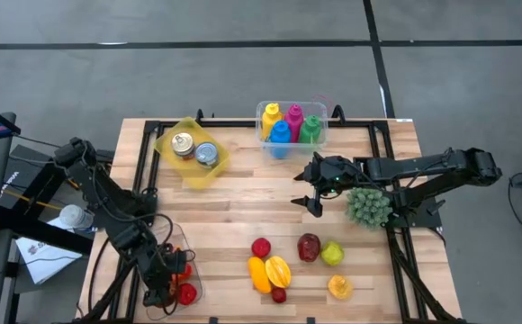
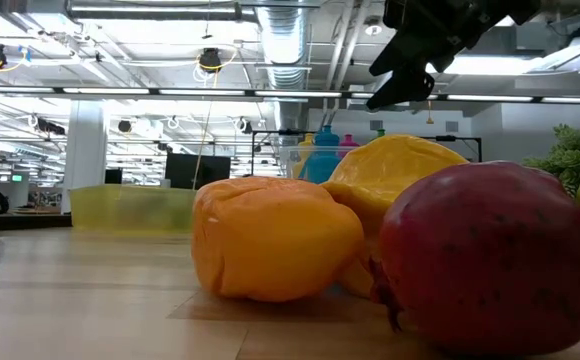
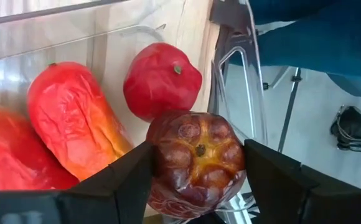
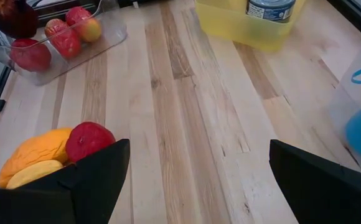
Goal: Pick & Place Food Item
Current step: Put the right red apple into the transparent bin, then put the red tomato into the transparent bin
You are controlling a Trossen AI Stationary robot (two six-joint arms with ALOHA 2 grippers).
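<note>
My left gripper [image 3: 196,171] is at the table's near left corner, shut on a dark red, wrinkled fruit [image 3: 196,162] just above the clear container [image 3: 236,74]. In the container lie a red round fruit [image 3: 162,78] and a red-orange long one [image 3: 75,124]. The high view shows this gripper [image 1: 166,286] over the container [image 1: 189,286]. My right gripper [image 1: 310,189] hangs open above the middle right of the table, touching nothing. Several loose fruits lie near the front edge, among them a red apple [image 1: 261,247] and a dark pomegranate [image 1: 309,247]. My left gripper pinches the dark red fruit between its two fingers, one on each opposite side [image 3: 159,155]. The fingers slant down from above. The fruit is lifted clear, its puckered stem end [image 3: 200,149] facing the wrist camera, above the container's contents and close to its wall.
A yellow bin [image 1: 192,151] with two cans stands at the far left. A clear tub [image 1: 291,126] of coloured bottles stands at the far middle. A green leafy plant [image 1: 369,207] sits by my right arm. Bare wood lies between the bins and the fruits.
</note>
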